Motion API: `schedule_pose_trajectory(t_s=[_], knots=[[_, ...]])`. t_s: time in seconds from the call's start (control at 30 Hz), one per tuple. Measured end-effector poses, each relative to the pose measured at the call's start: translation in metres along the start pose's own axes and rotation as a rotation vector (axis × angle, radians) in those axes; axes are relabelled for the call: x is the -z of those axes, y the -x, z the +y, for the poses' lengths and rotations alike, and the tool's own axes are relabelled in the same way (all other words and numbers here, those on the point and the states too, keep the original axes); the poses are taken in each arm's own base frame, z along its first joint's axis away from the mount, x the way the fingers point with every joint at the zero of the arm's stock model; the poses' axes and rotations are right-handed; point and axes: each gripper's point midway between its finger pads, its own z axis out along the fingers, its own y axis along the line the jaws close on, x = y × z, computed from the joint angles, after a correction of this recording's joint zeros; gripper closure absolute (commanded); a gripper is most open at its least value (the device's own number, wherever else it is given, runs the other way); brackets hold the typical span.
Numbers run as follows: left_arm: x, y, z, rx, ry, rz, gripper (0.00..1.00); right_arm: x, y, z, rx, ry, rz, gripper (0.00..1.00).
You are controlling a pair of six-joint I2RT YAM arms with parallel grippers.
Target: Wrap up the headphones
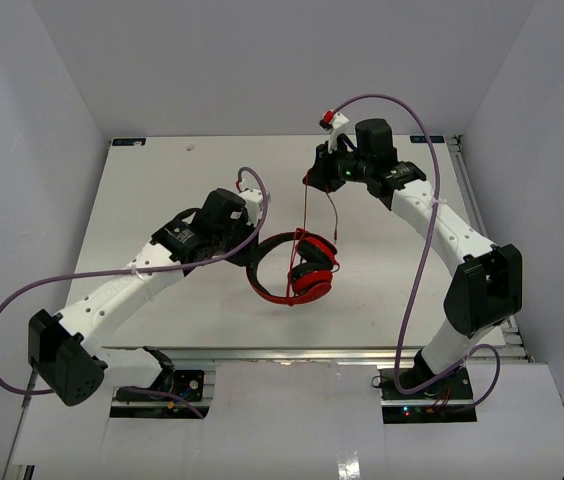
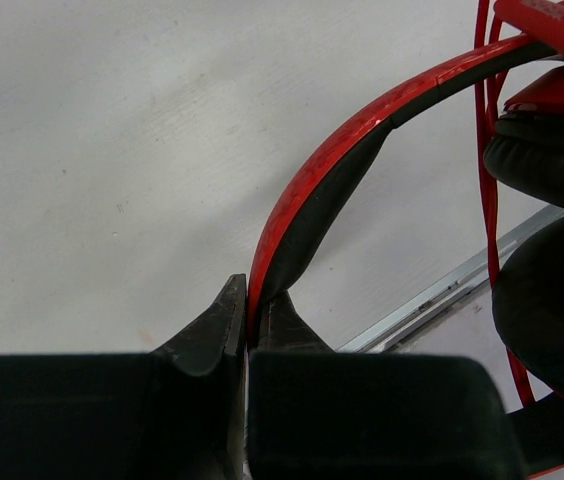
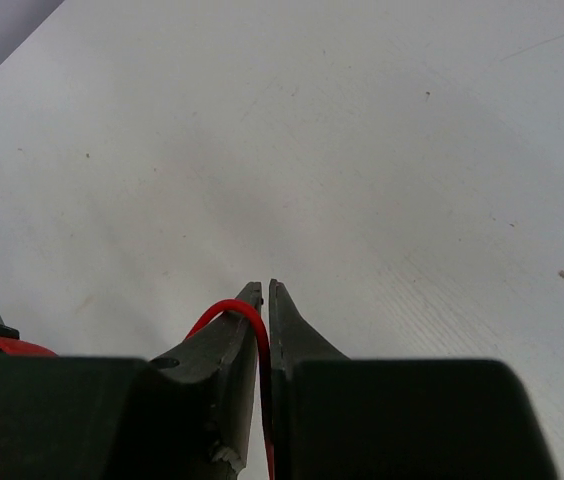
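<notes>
The red headphones (image 1: 302, 268) hang above the table's middle, earcups (image 1: 312, 274) folded together. My left gripper (image 1: 252, 238) is shut on the red-and-black headband (image 2: 307, 200), which rises from between my jaws in the left wrist view. The black ear pads (image 2: 547, 290) show at that view's right. My right gripper (image 1: 314, 178) is raised at the back and shut on the thin red cord (image 3: 230, 310). The cord (image 1: 305, 225) runs taut from it down to the earcups, and a loose end (image 1: 332, 218) dangles beside it.
The white table (image 1: 162, 190) has a metal rail (image 1: 312, 352) along its near edge. Purple robot cables (image 1: 402, 110) loop above the right arm and another purple cable (image 1: 22, 300) loops beside the left arm. White walls enclose the table on three sides.
</notes>
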Motion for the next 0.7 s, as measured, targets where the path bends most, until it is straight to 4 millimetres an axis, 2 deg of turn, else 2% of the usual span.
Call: schedule_pose_trajectory(t_s=[0.17, 0.4, 0.57, 0.7], knots=[[-0.011, -0.012, 0.007, -0.018, 0.065, 0.054, 1.0, 0.002, 0.005, -0.002, 0.006, -0.005, -0.011, 0.92], [-0.022, -0.016, 0.037, -0.007, 0.243, 0.086, 1.0, 0.003, -0.001, 0.002, -0.011, 0.012, 0.016, 0.92], [-0.034, -0.015, 0.064, 0.023, 0.433, 0.117, 1.0, 0.011, -0.015, 0.02, -0.049, 0.069, 0.044, 0.92], [-0.042, -0.012, 0.078, 0.055, 0.548, 0.133, 1.0, 0.017, -0.031, 0.048, -0.051, 0.116, 0.066, 0.92]])
